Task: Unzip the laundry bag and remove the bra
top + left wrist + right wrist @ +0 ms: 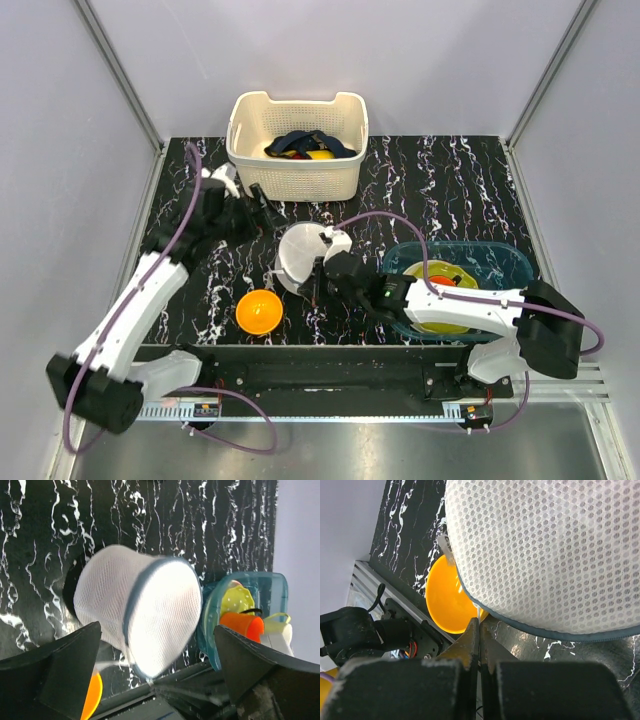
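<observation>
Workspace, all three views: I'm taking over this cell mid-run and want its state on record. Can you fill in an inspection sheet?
Surface: black tabletop with white marbling.
Job's things: round white mesh laundry bag mid-table, its grey-trimmed seam looks closed; bra: nothing seen.
Clutter: orange plastic bowl near the front edge; cream slotted plastic basket at the back, holding dark navy and yellow clothes; clear teal plastic tub of kitchenware on the right.
Hands: left hand open, facing the bag, not touching it; right hand shut, apparently pinching a thin white strand from the bag's seam.
Cables: purple cables loop along both arms.
Surroundings: pale walls, aluminium corner posts.
</observation>
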Tool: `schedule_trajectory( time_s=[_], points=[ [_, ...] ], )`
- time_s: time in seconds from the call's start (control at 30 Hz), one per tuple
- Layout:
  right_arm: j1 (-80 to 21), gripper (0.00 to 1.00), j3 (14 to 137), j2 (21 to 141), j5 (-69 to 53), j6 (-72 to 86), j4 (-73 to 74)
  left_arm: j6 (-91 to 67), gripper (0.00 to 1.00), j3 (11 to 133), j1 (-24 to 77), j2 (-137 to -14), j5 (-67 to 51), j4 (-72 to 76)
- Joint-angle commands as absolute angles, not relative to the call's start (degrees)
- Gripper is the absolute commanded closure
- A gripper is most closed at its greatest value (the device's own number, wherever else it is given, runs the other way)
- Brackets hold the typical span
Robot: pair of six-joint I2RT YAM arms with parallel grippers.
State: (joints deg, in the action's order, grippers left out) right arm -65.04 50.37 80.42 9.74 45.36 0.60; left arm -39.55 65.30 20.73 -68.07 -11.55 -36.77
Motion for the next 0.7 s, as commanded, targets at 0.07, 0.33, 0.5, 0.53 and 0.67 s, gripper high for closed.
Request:
schedule_trajectory(
  time_s=[0.07,0.33,0.5,0.53,0.67],
  points=[
    [-65.4,1.00,48.2,79.7,9.5,47.5,-3.2,-52.2,0.01,47.0,20.7,-54.0,-21.9,-29.5],
    [-65.4,1.00,47.5,78.6,9.7,47.5,-3.3,-63.8,0.05,34.7,21.5,-47.5,-24.0,-16.7],
    [-65.4,1.00,48.1,79.4,8.9,48.3,-3.8,-64.8,0.14,33.6,22.4,-50.2,-21.1,-12.4],
    [-65.3,1.00,48.3,79.6,8.5,48.9,-4.6,-65.0,0.27,33.0,22.5,-51.3,-21.3,-11.0],
    [-65.3,1.00,50.2,80.7,7.2,50.2,-4.2,-63.6,1.00,37.3,22.5,-55.2,-20.9,-11.2]
  ],
)
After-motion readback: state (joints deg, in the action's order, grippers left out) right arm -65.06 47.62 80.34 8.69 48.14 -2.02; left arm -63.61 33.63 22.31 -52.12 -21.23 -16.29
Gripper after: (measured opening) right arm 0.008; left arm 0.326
